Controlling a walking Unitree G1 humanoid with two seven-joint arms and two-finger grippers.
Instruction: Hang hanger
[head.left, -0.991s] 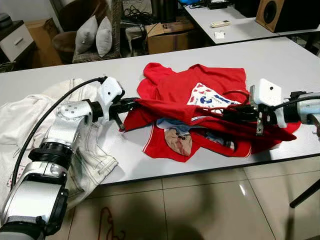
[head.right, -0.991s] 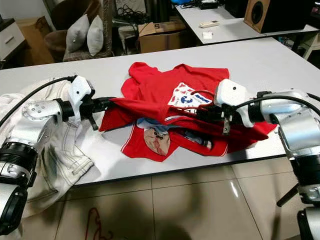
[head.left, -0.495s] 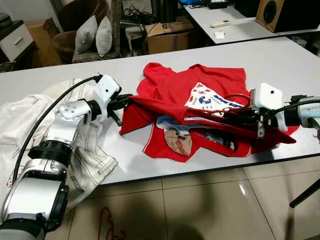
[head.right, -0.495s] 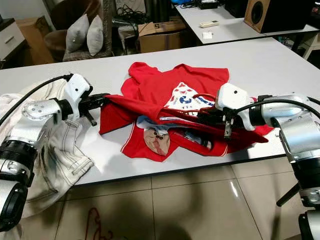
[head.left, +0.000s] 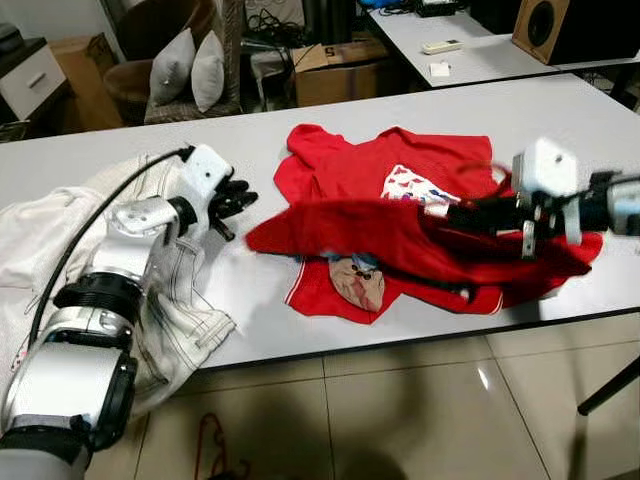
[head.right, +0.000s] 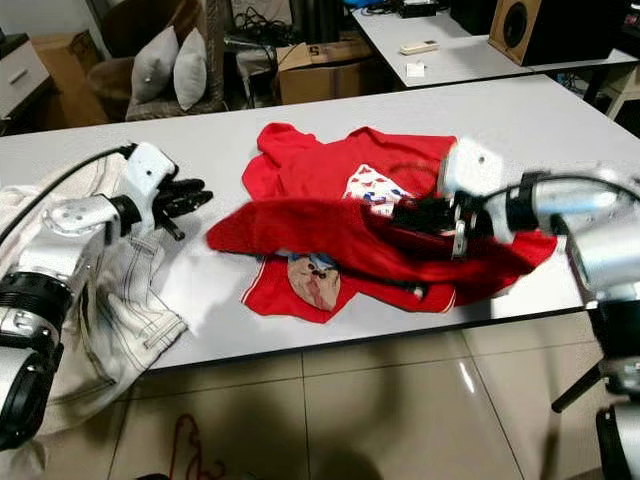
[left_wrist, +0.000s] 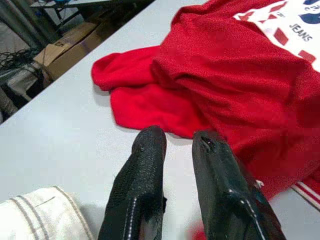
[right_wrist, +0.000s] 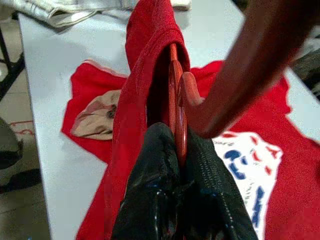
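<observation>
right gripper (right_wrist: 177, 150) at centre right of the head view, fingers (right_wrist: 155, 165) clamped on the red hanger (right_wrist: 176, 95), its bar running inside a fold of the red shirt (head.left: 350, 225). shirt lifted off the white surface (head.left: 250, 300) along that fold, draped over the hanger, the rest heaped in mid frame with the printed front (head.left: 405, 185) facing up. second red garment (head.left: 330, 290) flat underneath, a tan patch showing just below centre.

left gripper (left_wrist: 177, 145) at left of centre, fingers slightly apart with nothing between them, hovering over bare surface just beside the shirt's hem, not touching it. pile of white clothing (head.left: 40, 240) at far left, under the left arm.

risks from here: both sides of the shirt carried, but could still slide off the hanger end if raised quickly. loose cloth could snag the garment below and drag it along. grip narrow, close to the hook, so hanger may twist under the uneven weight. left side free, needing no fresh hold on the hem before any lift. hanging rail not spotted anywhere yet.
</observation>
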